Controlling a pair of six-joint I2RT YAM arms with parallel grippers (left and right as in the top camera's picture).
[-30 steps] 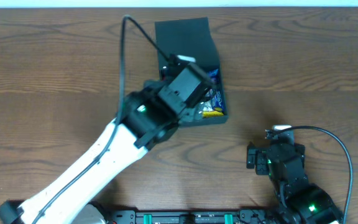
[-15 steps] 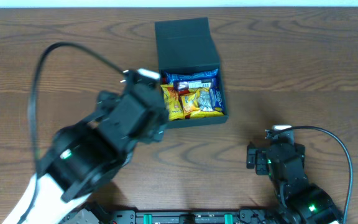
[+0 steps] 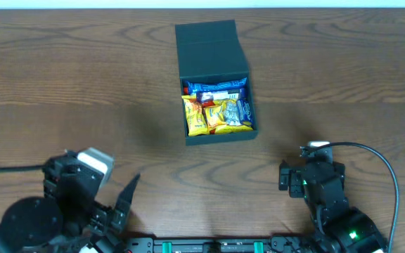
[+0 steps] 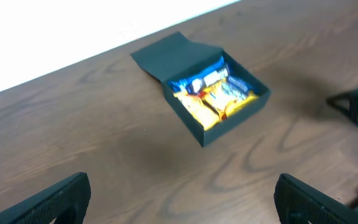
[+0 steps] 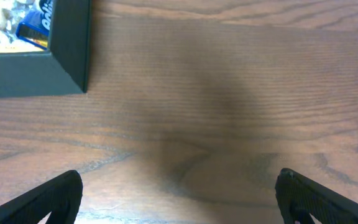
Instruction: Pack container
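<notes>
The dark teal container [image 3: 209, 42] stands open at the table's centre back, its flap lid folded back. It holds several yellow, blue and red snack packets [image 3: 216, 109]. It also shows in the left wrist view [image 4: 185, 121] and its corner in the right wrist view [image 5: 67, 56]. My left gripper [image 4: 182, 199] is open and empty, pulled back to the front left of the table, far from the container. My right gripper [image 5: 179, 199] is open and empty at the front right, just short of the container's near right corner.
The wood-grain table [image 3: 343, 84] spreads around the container. A black cable [image 3: 371, 151] loops over the right arm at the front right. The table's far edge [image 3: 83, 7] meets a white surface.
My left arm has drawn back from over the container to the front left of the table. The snack packets inside are now uncovered. The right arm has not moved.
</notes>
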